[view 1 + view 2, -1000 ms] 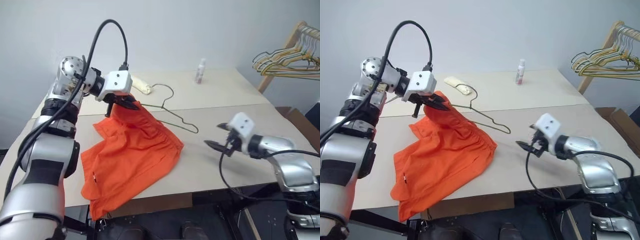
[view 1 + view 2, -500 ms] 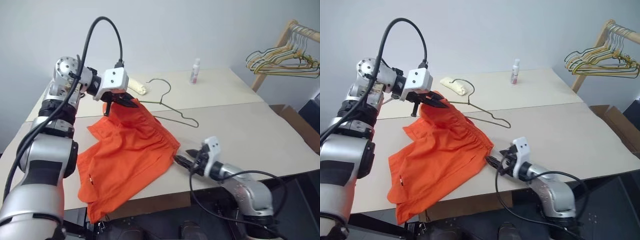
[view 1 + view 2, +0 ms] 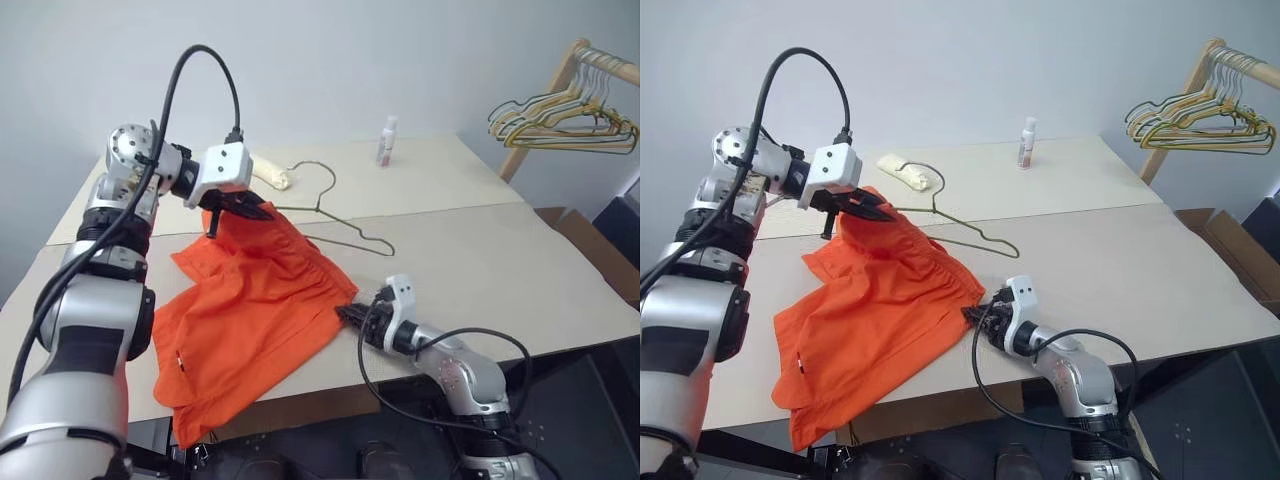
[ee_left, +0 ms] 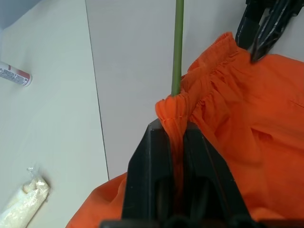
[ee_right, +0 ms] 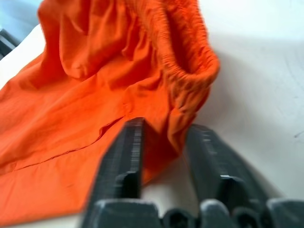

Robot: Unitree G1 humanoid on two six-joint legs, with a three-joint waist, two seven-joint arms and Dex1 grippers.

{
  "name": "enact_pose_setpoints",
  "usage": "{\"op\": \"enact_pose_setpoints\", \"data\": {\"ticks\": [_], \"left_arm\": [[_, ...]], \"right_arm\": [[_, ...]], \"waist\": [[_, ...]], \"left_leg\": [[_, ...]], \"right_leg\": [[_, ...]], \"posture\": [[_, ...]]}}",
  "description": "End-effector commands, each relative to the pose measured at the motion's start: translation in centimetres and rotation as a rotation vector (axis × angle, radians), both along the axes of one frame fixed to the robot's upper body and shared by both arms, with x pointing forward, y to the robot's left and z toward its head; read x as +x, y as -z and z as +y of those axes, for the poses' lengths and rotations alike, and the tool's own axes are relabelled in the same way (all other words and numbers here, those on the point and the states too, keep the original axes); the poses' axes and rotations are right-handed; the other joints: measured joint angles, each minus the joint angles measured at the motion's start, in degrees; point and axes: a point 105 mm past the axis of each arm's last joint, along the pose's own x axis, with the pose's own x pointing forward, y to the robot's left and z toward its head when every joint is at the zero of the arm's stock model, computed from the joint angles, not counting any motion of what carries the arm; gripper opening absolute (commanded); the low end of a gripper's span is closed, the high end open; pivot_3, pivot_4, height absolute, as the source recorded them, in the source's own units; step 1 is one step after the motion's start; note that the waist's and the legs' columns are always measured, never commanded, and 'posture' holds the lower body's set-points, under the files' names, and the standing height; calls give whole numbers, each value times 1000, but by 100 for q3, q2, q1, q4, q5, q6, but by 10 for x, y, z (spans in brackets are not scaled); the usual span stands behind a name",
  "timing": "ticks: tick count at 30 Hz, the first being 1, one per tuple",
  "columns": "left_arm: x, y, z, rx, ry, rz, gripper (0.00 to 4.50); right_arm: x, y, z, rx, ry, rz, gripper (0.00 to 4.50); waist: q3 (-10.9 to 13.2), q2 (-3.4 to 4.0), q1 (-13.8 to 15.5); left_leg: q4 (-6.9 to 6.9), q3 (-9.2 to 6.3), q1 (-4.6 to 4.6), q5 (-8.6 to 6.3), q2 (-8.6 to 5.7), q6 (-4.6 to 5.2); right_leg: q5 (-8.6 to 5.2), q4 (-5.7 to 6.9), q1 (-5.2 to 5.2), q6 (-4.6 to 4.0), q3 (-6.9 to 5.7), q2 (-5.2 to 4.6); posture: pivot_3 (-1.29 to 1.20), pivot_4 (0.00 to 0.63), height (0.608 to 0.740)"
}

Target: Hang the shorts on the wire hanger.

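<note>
A: Why is the left gripper (image 3: 262, 211) lifted off the table (image 3: 480, 250)?
B: Its fingers are pressed together on a bunched fold of the shorts' (image 3: 255, 310) waistband, with the hanger (image 3: 345, 225) wire coming out of the fabric straight ahead of the fingertips. My reading: that corner is raised so the waistband stays threaded on the wire, while the rest of the cloth drapes down to the table and over its near edge.

A: And the right gripper (image 3: 975, 316)?
B: Low, at the opposite waistband corner. In its wrist view the gathered elastic edge sits between the two fingers (image 5: 126, 156), which stand apart with a gap on each side of the cloth. Not clamped as far as the frames show; the fold is straddled, not pinched.

A: Purpose?
B: Probably to take the second corner, so the waistband can be stretched and drawn along the wire.

A: Where is the hanger overall?
B: Beyond the left gripper's tips, held up with the raised waistband, hook curving back toward the rolled white bundle. The bunch of hangers (image 3: 560, 115) on the rack is well apart.
</note>
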Motion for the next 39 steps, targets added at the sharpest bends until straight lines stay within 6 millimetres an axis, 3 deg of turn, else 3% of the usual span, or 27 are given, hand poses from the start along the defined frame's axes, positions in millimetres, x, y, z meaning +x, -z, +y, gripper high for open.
{"op": "enact_pose_setpoints", "data": {"ticks": [1,9,18,28,39], "left_arm": [[-5,-13,8,-23,8,-30,0],[-13,-16,23,-26,-6,-28,0],[-32,-16,18,-43,77,20,0],[-19,0,28,64,4,26,0],[-10,9,25,65,-29,12,0]], "right_arm": [[11,-16,-7,31,13,-71,154],[25,-16,-46,-70,47,-96,69],[26,-25,-71,-141,2,-136,69],[15,-31,-84,-211,1,-187,69],[4,-37,-98,-338,-30,-243,69]], "waist": [[0,0,-1],[0,0,15],[0,0,17],[0,-1,35],[-1,-2,23]], "left_leg": [[0,0,1,0,0,0],[0,-3,1,0,-1,0],[1,-3,1,-1,3,1],[1,-2,1,0,0,1],[2,1,1,-1,2,2]], "right_leg": [[0,1,0,0,0,0],[0,2,1,0,-1,-1],[0,2,2,0,1,0],[0,-1,5,0,-1,0],[-1,-3,6,1,0,1]], "posture": [[31,0,740],[41,0,740],[38,0,740],[17,0,740],[-5,0,740]]}}
